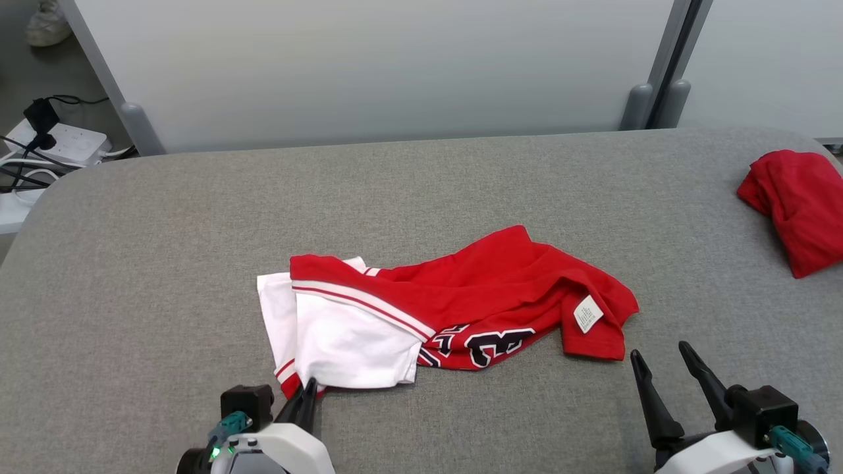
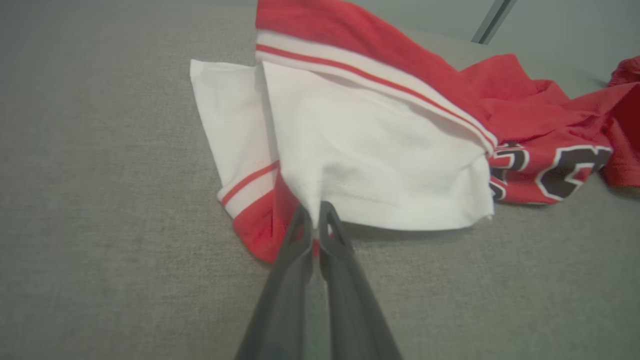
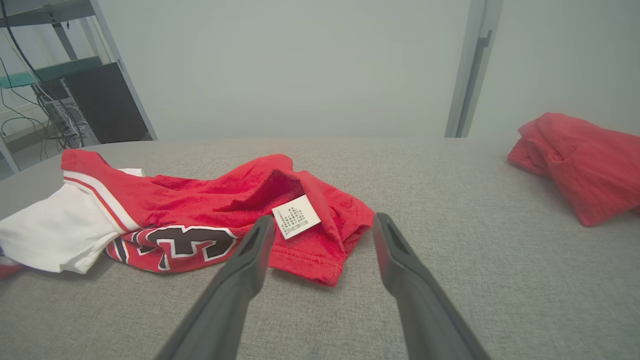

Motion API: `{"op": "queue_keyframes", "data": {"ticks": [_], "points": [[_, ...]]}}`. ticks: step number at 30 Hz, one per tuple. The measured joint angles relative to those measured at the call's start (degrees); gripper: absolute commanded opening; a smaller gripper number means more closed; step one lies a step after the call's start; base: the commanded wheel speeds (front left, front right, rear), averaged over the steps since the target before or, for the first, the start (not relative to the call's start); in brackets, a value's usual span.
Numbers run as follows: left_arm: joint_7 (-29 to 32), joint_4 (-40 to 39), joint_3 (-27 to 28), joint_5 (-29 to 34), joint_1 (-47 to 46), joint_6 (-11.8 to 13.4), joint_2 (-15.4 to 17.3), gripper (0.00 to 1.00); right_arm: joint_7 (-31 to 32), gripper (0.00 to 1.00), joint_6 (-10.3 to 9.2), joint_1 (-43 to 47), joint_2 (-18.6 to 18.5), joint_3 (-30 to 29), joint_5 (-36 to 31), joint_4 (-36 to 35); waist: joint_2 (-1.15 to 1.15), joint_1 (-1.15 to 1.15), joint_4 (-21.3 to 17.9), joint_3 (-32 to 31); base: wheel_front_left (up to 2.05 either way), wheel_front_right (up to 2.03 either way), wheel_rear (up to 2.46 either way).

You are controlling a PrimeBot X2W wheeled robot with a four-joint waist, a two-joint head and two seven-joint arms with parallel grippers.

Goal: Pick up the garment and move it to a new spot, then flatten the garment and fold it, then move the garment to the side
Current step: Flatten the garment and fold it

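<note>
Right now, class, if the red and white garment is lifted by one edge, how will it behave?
Probably floppy: the garment lies rumpled in folds. Likely light, thin cloth. Pinched by the left gripper at one hem, it should dangle.

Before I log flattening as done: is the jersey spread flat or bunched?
Bunched: the jersey lies rumpled on the table, red layer folded over white, label turned out.

**Crumpled red-and-white garment (image 1: 461, 289) at mid-table**

Lay rumpled and partly folded over itself on the grey fabric table (image 1: 164, 263). Showed a white panel (image 1: 342, 336) at the near left, edged with red and white stripes, and red cloth bunched toward the right. Bore dark lettering (image 1: 490, 342) outlined in white along the near edge. Carried a white care label (image 1: 587, 313) face up on the right-hand fold.
</note>
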Motion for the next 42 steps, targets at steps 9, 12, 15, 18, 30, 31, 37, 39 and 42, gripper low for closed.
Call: {"op": "queue_keyframes", "data": {"ticks": [9, 12, 15, 18, 30, 31, 37, 39, 42], "points": [[-0.26, -9.44, 0.96, 0.09, 1.54, 2.29, 3.58, 0.00, 0.01, 1.00, 0.00, -1.69, 0.71, -2.14, 5.39, 9.53, 0.00, 0.00, 0.71, 0.58, 0.00, 0.00, 0.00], [0.98, -13.05, 1.19, 0.16, 3.11, 3.59, 4.91, 0.00, 0.00, 1.00, 0.00, -4.16, 0.55, -1.52, 7.39, 12.99, 0.00, 0.00, 1.47, 0.83, 0.00, 0.00, 0.00], [2.21, -15.97, 1.62, 0.16, 4.32, 4.63, 6.13, 0.00, 0.01, 1.00, 0.00, -6.78, 0.27, 0.13, 9.00, 15.93, 0.00, 0.00, 2.15, 1.10, 0.00, 0.00, 0.00], [3.09, -18.38, 1.62, 0.16, 5.10, 5.30, 6.94, 0.00, 0.00, 1.00, 0.00, -9.05, 0.25, 1.23, 10.48, 18.81, 0.00, 0.00, 2.69, 1.27, 0.00, 0.00, 0.00], [5.23, -23.97, 1.29, 0.32, 5.75, 7.13, 7.68, 0.00, 0.01, 0.75, 0.00, -14.83, 0.14, 4.57, 14.52, 28.49, 0.00, 0.00, 4.02, 2.48, 0.00, 0.00, 0.00], [5.33, -24.20, 1.25, 0.47, 5.87, 7.15, 7.80, 0.00, 0.01, 0.73, 0.00, -15.18, 0.11, 4.98, 14.88, 29.22, 0.00, 0.00, 4.09, 2.54, 0.00, 0.00, 0.00], [5.82, -25.27, 0.92, 0.65, 6.22, 7.61, 8.77, 0.00, 0.01, 0.31, 0.00, -16.82, 0.01, 7.21, 16.04, 33.32, 0.00, 0.00, 4.44, 2.65, 0.00, 0.00, 0.00], [6.08, -25.46, 0.90, 0.65, 6.24, 7.69, 8.86, 0.00, 0.01, 0.00, 0.00, -17.40, 0.11, 7.72, 16.62, 34.37, 0.00, 0.00, 4.50, 2.55, 0.00, 0.00, 0.00], [6.25, -25.85, 0.87, 0.65, 6.27, 7.93, 8.90, 0.00, 0.01, 0.00, 0.00, -17.73, -0.03, 8.24, 16.84, 34.73, 0.00, 0.00, 4.58, 2.39, 0.00, 0.00, 0.00]]}}
